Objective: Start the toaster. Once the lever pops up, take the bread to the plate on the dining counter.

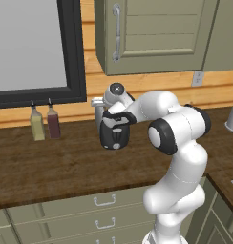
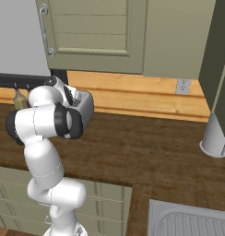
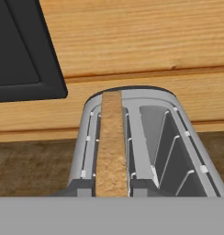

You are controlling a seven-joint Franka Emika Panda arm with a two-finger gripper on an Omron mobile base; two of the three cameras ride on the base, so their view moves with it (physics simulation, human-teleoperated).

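Over the long dark wooden counter (image 1: pixel 56 167) I am working at the first step: starting the toaster. Above it, olive cupboards (image 1: pixel 156 33) are hanging on a warm plank wall (image 2: pixel 133 97), and a big black-framed panel (image 1: pixel 37 47) is filling the left of the wall. Olive drawers (image 1: pixel 90 209) are running under the counter's front edge, and a pale grey sink (image 2: pixel 192 221) is lying at the near right corner, with a grey rounded column (image 2: pixel 216 136) standing on the wood beyond it.

My white arm is bending over the toaster (image 3: pixel 132 137), which is sitting on the counter against the wall, its black end panel facing out in the left base view. My gripper (image 1: pixel 119 118) is hanging at that end, and its jaws are standing apart; whether they are already pressing on the lever I cannot tell, since my own hand is covering it. Two slim bottles (image 1: pixel 44 124) are standing close together to the toaster's left.

Looking down along my hand, I am seeing the bread (image 3: pixel 110 147) standing on edge in the left slot, its tan top sticking up above the slot's rim, while the right slot is gaping bare. By my reckoning the next move is calling for a firm straight push down on the lever, then waiting for it to pop.
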